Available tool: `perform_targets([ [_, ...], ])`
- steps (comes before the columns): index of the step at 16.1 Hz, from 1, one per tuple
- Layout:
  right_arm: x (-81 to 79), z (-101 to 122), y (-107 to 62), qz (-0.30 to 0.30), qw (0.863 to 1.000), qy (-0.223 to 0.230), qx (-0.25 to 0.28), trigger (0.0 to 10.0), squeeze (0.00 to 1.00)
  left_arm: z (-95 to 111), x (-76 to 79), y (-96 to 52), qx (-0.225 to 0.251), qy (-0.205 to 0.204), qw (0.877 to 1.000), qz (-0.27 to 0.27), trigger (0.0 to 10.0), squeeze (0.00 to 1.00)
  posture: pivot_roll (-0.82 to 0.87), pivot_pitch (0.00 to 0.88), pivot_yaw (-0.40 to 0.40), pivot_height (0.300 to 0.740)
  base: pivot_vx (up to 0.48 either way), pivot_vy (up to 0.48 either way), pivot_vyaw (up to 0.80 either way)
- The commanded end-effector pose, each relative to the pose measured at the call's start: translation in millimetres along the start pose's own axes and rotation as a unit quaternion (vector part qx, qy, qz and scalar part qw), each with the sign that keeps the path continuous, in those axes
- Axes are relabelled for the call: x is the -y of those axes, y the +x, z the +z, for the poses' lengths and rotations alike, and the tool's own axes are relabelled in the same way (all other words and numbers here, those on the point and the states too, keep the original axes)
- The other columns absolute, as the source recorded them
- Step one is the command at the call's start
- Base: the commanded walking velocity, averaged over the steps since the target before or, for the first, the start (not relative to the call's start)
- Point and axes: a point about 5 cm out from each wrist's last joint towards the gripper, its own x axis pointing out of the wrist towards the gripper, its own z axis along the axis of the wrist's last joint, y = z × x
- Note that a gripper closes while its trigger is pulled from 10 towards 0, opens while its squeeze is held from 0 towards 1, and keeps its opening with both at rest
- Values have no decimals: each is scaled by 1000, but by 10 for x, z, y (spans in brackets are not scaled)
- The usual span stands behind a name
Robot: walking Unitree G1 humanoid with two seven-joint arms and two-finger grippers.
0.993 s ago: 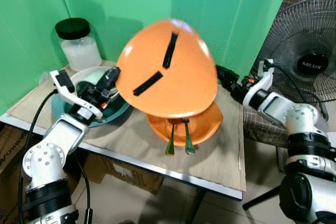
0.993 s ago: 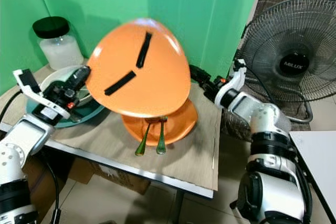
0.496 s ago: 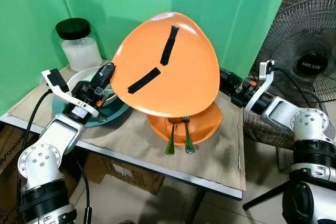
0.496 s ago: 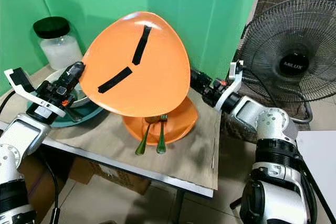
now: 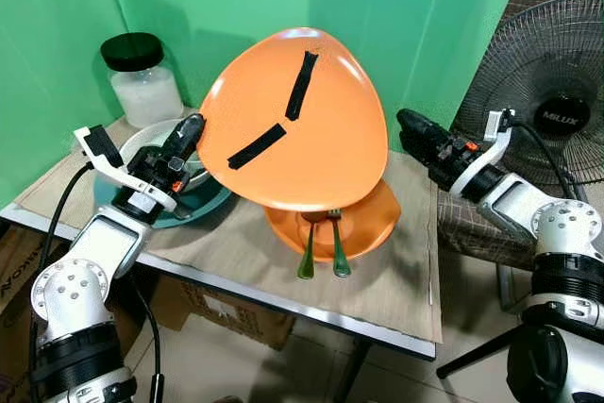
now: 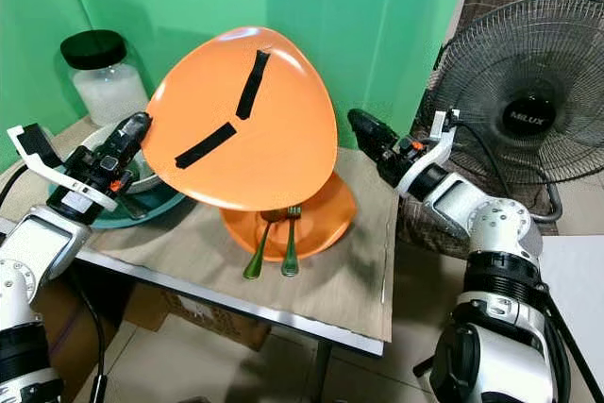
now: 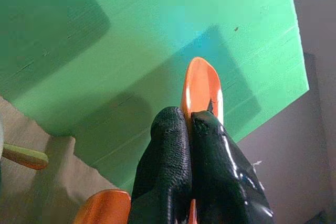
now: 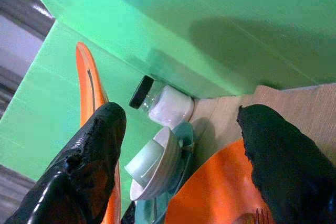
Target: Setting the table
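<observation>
Left tool (image 5: 195, 126) is closed on the rim of a large orange plate (image 5: 294, 125) and holds it raised and tilted above the bench (image 5: 396, 280); its two black fingers (image 7: 178, 171) pinch the plate edge. Two strips of black tape (image 5: 302, 85) are on the plate surface that faces the camera. Right tool (image 5: 408, 124) is just beside the other edge of this plate, with its fingers (image 8: 89, 150) spread open and not touching it. Under the raised plate a second orange plate (image 5: 363, 224) lies on the bench, and a green spoon (image 5: 307, 257) and green fork (image 5: 338, 254) rest against its front edge. Near the left arm, a white bowl (image 8: 152, 163) sits in a teal dish (image 5: 203, 205). A jar with black lid (image 5: 142, 77) stands behind them, and a fan (image 5: 552, 92) stands at the right.
</observation>
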Motion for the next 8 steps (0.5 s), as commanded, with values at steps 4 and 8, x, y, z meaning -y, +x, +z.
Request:
perform_targets([
  [4, -164, -103, 50, 44, 998, -35, -36, 10000, 0, 55, 43, 43, 17, -8, 1000, -20, 0, 0, -82, 0, 3, 740, 0, 0, 0],
  [8, -220, -261, 79, 60, 993, -52, -82, 10000, 0, 52, 43, 55, 19, -10, 1000, -22, 0, 0, -82, 0, 1, 740, 0, 0, 0],
])
